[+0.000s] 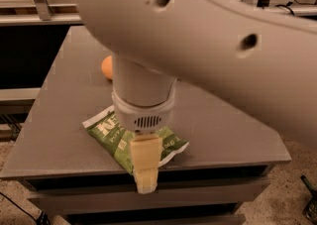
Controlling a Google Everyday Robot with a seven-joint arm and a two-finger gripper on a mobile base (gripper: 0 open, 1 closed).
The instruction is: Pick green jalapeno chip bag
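While the robot's broad grey arm [213,40] fills the upper half of the camera view, its gripper [146,172] hangs straight down at the near edge of the table [59,135]. It is directly in front of the green jalapeno chip bag [110,131], which lies flat and slantwise near the front of the tabletop. The pale gripper covers the bag's middle from this side, and whether it is open or closed, or touching the bag at all, cannot be told from here. An orange [106,67] sits well apart behind, half hidden by the arm. The bag looks light and puffed with air. Its glossy film is likely slippery and quick to crumple, and its contents would probably crush under a hard squeeze. By the look of it, the safest hold would be across the bag's narrower width near the middle, where the film can bunch in the grasp. One of the white sealed ends, which appear flatter and stiffer, would also serve. A gentle closing force seems wise, since a pinch on the slick face alone could slide off.
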